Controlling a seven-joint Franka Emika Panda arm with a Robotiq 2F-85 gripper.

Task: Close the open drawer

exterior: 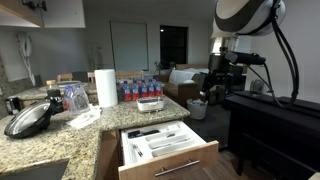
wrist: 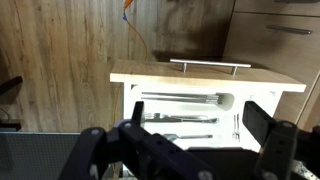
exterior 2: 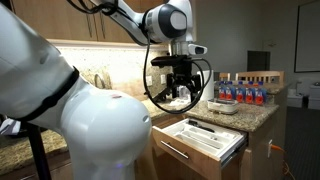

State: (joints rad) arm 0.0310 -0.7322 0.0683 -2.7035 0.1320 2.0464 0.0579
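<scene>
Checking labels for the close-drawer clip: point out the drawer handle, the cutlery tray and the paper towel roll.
drawer handle [wrist: 210,63]: wrist view, middle of the silver bar.
cutlery tray [exterior: 140,148]: in an exterior view, white part near the drawer front.
paper towel roll [exterior: 106,87]: in an exterior view, side of the roll.

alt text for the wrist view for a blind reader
An open drawer seen from above: light wood front with a silver bar handle at top, white cutlery tray holding utensils below. The open tool fills the bottom edge.
</scene>
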